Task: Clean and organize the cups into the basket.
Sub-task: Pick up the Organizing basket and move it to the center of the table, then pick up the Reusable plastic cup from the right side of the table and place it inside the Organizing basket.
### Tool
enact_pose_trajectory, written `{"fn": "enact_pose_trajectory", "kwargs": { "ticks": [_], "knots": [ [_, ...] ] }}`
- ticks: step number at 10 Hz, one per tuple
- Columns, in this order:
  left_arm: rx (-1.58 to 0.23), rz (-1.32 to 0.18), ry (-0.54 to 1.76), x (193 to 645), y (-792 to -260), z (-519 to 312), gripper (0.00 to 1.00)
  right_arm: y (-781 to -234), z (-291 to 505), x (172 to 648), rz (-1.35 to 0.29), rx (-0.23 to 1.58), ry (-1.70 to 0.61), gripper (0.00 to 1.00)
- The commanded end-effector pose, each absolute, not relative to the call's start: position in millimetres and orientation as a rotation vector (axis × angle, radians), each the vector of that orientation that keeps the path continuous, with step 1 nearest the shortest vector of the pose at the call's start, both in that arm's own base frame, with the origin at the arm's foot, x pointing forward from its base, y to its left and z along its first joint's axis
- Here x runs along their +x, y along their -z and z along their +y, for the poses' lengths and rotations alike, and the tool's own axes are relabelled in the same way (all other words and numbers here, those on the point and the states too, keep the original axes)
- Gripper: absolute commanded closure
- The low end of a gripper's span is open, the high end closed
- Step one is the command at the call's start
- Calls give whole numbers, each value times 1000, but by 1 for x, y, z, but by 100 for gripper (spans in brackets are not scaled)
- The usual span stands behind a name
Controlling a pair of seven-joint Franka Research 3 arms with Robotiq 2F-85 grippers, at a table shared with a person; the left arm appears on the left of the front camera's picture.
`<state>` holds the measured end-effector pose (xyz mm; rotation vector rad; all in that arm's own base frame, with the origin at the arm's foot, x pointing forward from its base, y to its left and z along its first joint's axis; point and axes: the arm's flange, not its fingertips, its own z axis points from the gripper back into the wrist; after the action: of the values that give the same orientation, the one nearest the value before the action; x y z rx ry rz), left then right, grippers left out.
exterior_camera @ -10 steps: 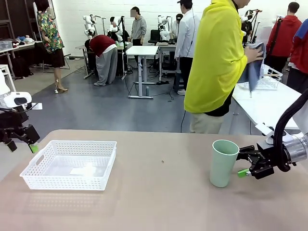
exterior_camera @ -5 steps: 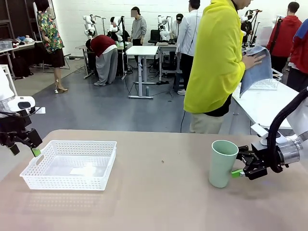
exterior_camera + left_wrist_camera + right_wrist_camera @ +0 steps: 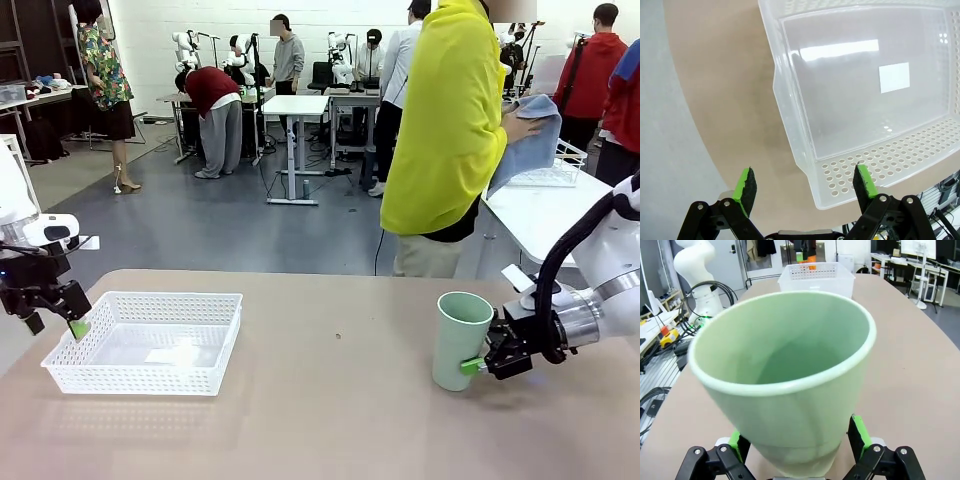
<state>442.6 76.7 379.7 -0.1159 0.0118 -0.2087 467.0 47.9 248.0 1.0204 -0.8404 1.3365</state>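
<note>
Right tool (image 3: 471, 365) advanced, straddling mint cup (image 3: 460, 335), grip unclear; left tool (image 3: 805, 181) apart by basket (image 3: 160, 297)

Basket (image 3: 840, 125) wholly within front picture edges

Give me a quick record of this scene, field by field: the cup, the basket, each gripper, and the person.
cup: pale green cup, upright on the table, toward the robot's right
basket: white mesh basket, on the table's left part, no cup in it
left gripper: open, hovering over the basket's left end
right gripper: fingers either side of the cup's lower part; whether it grips cannot be told
person: standing at the far side in a yellow top, holding a blue cloth
</note>
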Motion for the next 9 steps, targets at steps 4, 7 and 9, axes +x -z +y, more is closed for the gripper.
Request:
{"fn": "enact_pose_trajectory", "kwargs": {
  "ticks": [4,7,9],
  "knots": [
    [-109,-1,233,442,-363,74,0,-234,67,478,-858,986,-1328,0],
    [-107,18,226,444,-349,74,0,-233,68,479,-864,993,-1332,0],
    [-109,10,227,445,-346,74,58,-232,68,479,-869,997,-1342,58]
  ]
}}
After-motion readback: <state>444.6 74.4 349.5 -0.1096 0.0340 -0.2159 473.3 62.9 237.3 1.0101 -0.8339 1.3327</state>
